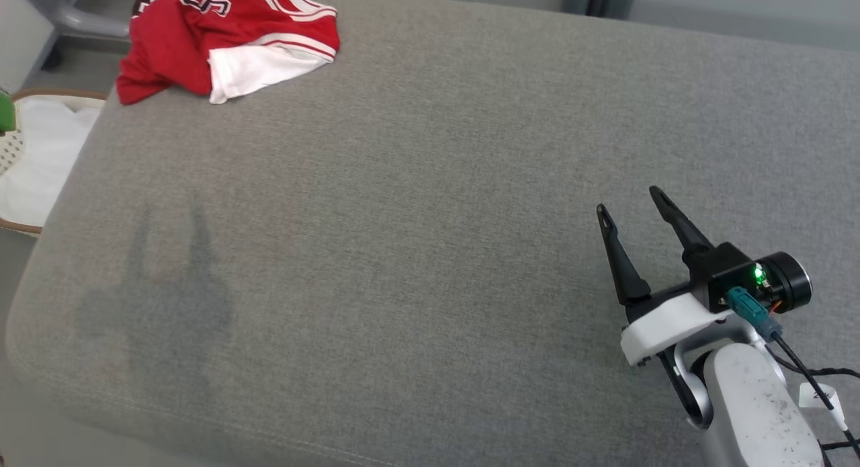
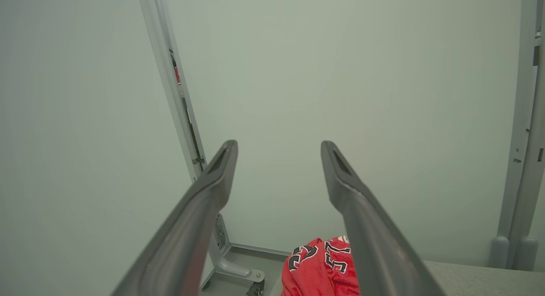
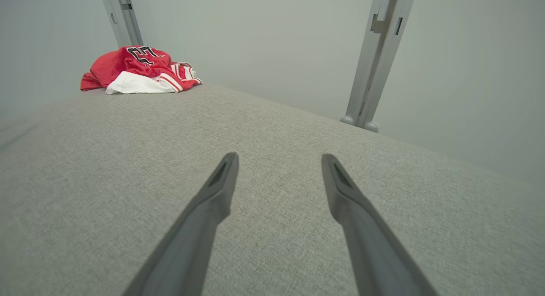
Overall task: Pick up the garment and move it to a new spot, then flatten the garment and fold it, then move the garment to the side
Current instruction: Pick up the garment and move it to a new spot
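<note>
Grey woven upholstered platform (image 1: 430, 205), bare across the near and middle ground.

Holdings, near to far:
- right gripper (image 1: 628, 200): near right, low over the fabric, jaws spread wide, nothing between them.
- left gripper (image 2: 279, 145): raised, aimed at the pale wall (image 2: 383, 96), jaws spread wide and empty. Its shadow (image 1: 161, 299) falls on the platform's near left.
- wicker basket (image 1: 60, 94): beside the left edge and below it, lined with white cloth.
- red jersey (image 1: 222, 37): far-left corner, crumpled in a heap with white lining and striped trim showing. One red fold reaches the left edge. It lies well apart from both grippers.

Hazards, as judged:
- A long reach to the far corner could push the heap instead of pinching it, sliding it off the left or far edge towards the basket or floor.
- A pinch on a single loose layer may lift only part of the bundle, trailing or tangling the rest.
- Long fingers driven down too steeply could dig into the soft upholstery.

Edges and room:
- The near-left corner is rounded and the left side drops away.
- The centre and right offer broad clear fabric for laying the jersey flat.
- Grey frame posts (image 3: 374, 57) stand behind the far edge, close to the heap.
</note>
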Controlling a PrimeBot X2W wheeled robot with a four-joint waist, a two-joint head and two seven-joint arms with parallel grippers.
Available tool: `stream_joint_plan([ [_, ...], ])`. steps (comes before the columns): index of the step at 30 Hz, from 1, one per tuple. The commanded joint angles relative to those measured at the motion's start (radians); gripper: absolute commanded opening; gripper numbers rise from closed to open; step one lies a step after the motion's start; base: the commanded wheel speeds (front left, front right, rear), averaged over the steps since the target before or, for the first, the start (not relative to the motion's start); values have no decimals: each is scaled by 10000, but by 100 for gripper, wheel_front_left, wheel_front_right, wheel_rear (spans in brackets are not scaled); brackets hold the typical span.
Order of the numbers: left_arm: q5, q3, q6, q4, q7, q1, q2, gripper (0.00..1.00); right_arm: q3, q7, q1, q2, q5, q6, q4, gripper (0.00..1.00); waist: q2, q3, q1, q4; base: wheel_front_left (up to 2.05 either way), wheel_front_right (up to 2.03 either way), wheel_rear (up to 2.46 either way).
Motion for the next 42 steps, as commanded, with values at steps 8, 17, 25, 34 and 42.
stream_joint_plan([
  [8,-821,-728,-51,2887,582,-1529,17,100,167,435,-343,-44,-427,-15,-1322,100,0,2415,-1,-1765,0,0,0],
  [17,-1929,-1848,-46,4420,1405,-2024,81,100,170,750,-487,-44,-753,-15,-2416,100,0,3381,-1,-2059,0,0,0],
  [25,-2355,-2083,-47,5536,1328,-2344,270,100,162,938,-559,-42,-942,-15,-3020,100,0,3849,-1,-2200,0,0,0],
  [34,-2548,-1918,32,6667,755,-2849,298,100,235,1041,-604,-75,-992,-15,-3278,100,0,4070,-1,-2378,0,0,0],
  [42,-2801,-1918,-9,7355,849,-3148,225,0,273,993,-651,-123,-956,-15,-3334,100,0,4106,-1,-2580,0,0,0],
])
